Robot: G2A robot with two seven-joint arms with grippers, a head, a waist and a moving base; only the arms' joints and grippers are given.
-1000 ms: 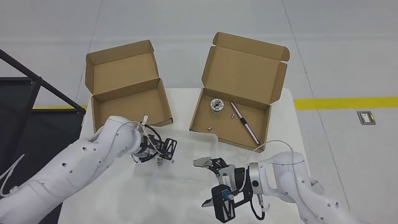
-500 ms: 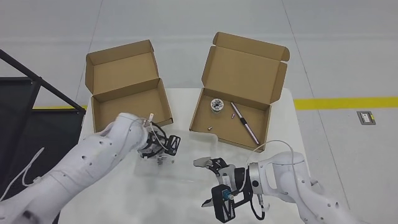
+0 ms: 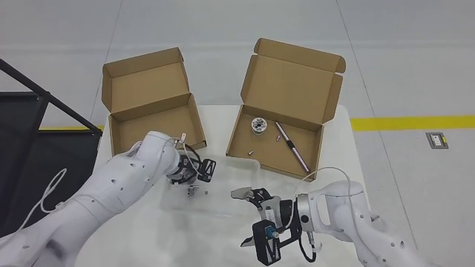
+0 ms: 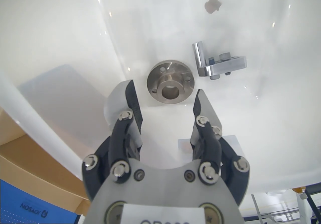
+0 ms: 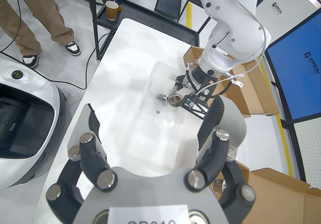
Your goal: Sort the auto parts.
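Over the last second the left arm has swung forward and inward, carrying the left gripper (image 4: pixel 165 95) deeper into the clear plastic tray (image 5: pixel 160 144). The right arm has not stirred.

Nearest the robot, the right gripper (image 5: pixel 154 107) hangs over the tray's near end. Its jaws are wide apart and empty, and it seems parked there to leave the tray free.

Farther in, the left gripper's jaws are also spread and empty. Their tips stop just short of the round steel flange hub with a central bore (image 4: pixel 170 85), which lies flat on the tray floor. The spread looks set to straddle its rim. Just beside the hub lies a silver L-shaped metal bracket (image 4: pixel 218 64), and beyond that, apart, a small brown fragment (image 4: pixel 212 5).

Farthest off on the white table (image 5: pixel 117 42) stand two open cardboard boxes, presumably the sorting bins. The left box (image 3: pixel 145 85) looks empty. The right box (image 3: pixel 293 81) already holds a round metal part (image 3: pixel 258 124) and a slim rod (image 3: pixel 292 147).
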